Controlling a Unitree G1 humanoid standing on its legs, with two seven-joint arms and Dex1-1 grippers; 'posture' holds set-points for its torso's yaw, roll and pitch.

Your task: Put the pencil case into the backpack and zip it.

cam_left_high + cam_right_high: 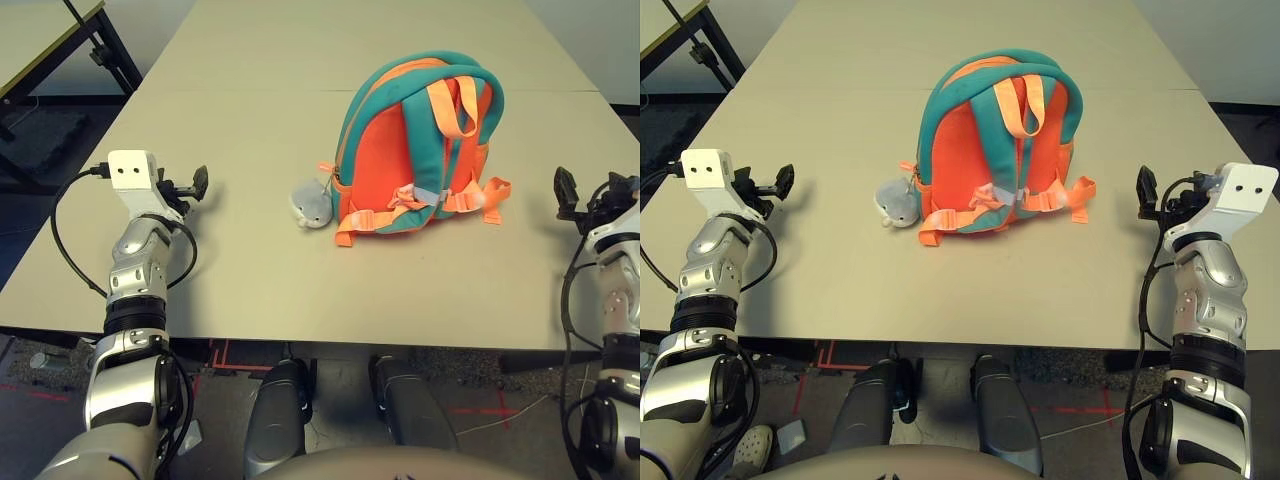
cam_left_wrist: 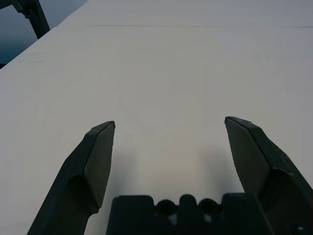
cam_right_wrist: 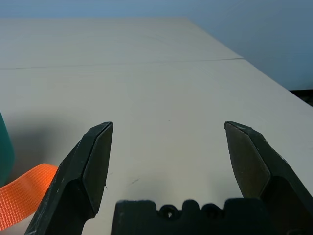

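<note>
The backpack [image 1: 415, 145] lies in the middle of the table, orange back panel and light orange straps facing up, teal trim around it. A grey plush charm [image 1: 312, 205] rests at its left side. The pencil case is out of view. My left gripper [image 1: 197, 184] hovers near the table's left edge, open and empty, well to the left of the backpack. My right gripper [image 1: 1148, 190] is open and empty near the right edge, just right of the backpack's strap end [image 3: 27, 193]. Bare tabletop lies between both sets of fingers [image 2: 100, 156].
The beige table [image 1: 250, 290] stretches far back behind the backpack. Another table with a dark frame [image 1: 60, 40] stands at the far left, across a gap of floor.
</note>
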